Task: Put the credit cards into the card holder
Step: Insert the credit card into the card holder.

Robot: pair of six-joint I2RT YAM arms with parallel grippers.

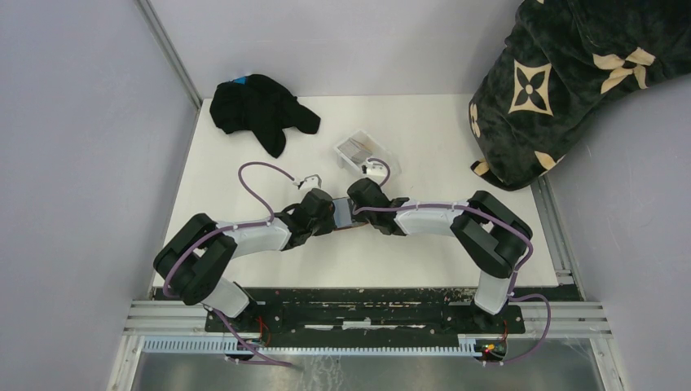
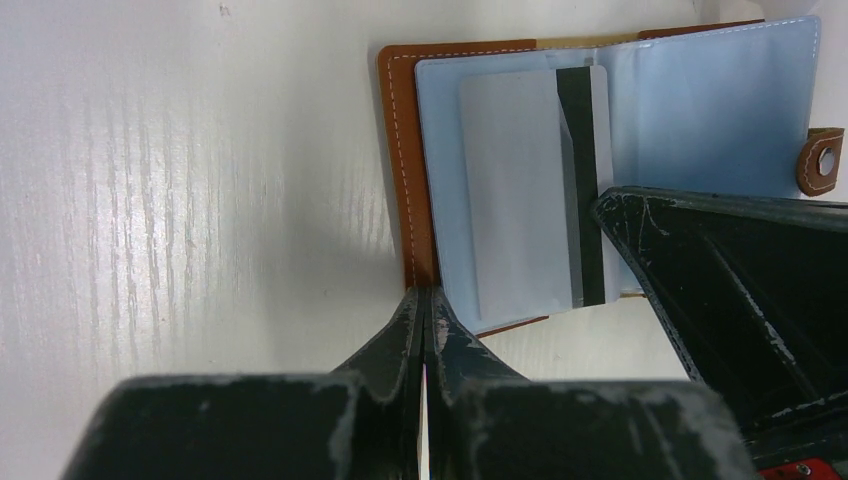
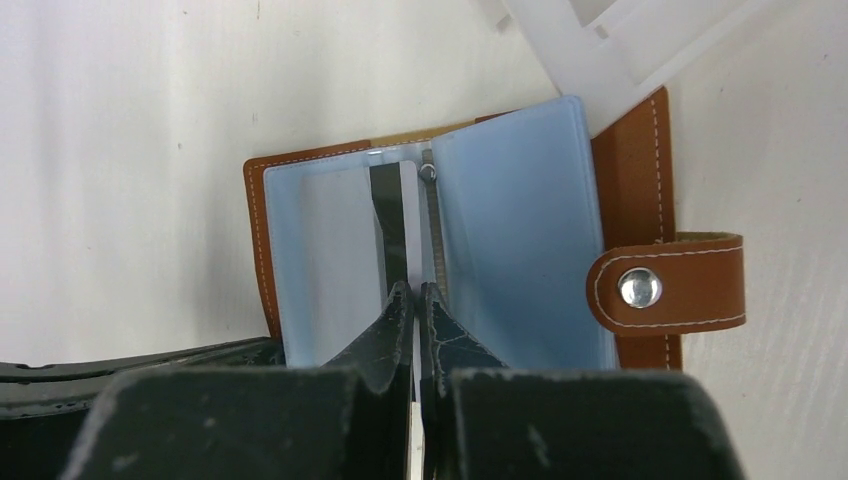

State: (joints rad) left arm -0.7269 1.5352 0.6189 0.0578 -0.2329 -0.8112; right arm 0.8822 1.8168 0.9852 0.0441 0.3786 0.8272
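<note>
Card holder (image 3: pixel 640 150) open flat; left end effector (image 2: pixel 425 300) closed at its corner, right end effector (image 3: pixel 415 292) closed at credit card (image 2: pixel 520 200).

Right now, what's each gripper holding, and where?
Apparently: right gripper pinches the grey card by its striped edge; left gripper pinches the card holder by its cover edge.

You see the card holder (image 3: pixel 632 170) tan-brown with white stitching, pale blue inside; the card (image 2: pixel 515 190) is grey (black stripe down one side); the cloth (image 1: pixel 257 107) at the desk's far left corner is black.
</note>
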